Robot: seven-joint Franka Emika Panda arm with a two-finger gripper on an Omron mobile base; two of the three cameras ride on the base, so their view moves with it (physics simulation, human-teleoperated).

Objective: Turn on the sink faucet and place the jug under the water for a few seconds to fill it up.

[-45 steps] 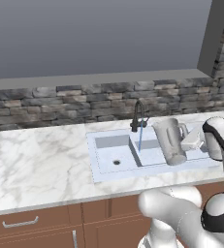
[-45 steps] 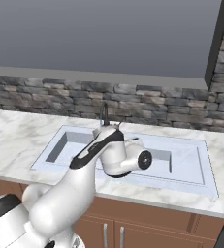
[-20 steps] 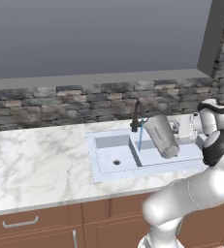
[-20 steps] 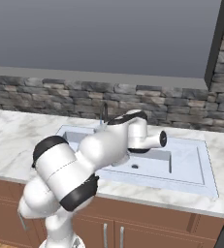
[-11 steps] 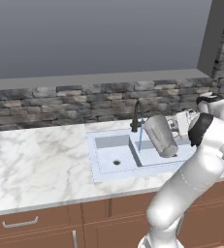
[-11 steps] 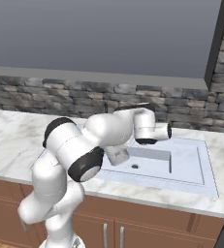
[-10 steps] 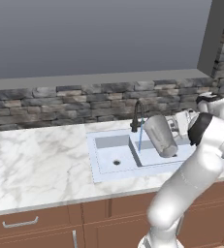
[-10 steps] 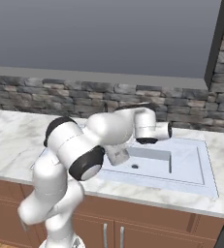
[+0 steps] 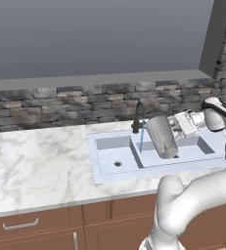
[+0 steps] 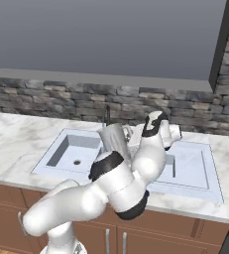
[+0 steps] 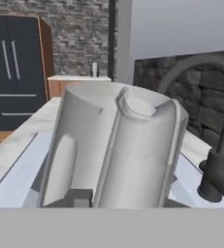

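Water runs from the sink faucet [image 9: 138, 116]; jug [image 9: 161, 136] tilts beside the stream. Claw [image 9: 177, 128] at its handle, grip unclear. Next: release, retreat.

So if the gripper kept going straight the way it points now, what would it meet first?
The translucent grey cylindrical jug, which sits right in front of the gripper. Beyond it, probably the dark gooseneck faucet, though depth is hard to judge.

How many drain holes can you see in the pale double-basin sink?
1: a small dark round drain hole in the floor of the pale blue-white sink's left basin. The right basin's floor is partly hidden behind the translucent grey jug and arm.
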